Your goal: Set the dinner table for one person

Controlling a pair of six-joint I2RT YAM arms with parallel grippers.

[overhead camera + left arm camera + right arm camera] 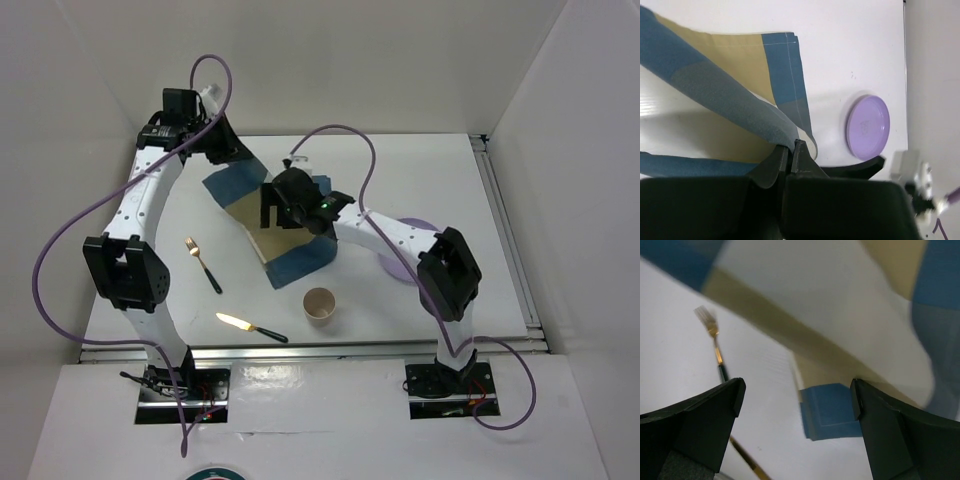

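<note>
Dinner table (pixel 430 180), open margin beside placemat (pixel 300 262)

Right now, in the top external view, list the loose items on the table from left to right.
Fork → knife → paper cup → purple plate. The placemat is left out: its width overlaps the knife's and the cup's.

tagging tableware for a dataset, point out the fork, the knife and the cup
gold fork with black handle (pixel 204 267): top external view, where neck meets handle
gold knife with black handle (pixel 252 328): top external view, where blade meets handle
tan round paper cup (pixel 319 304): top external view, inside its open mouth
</note>
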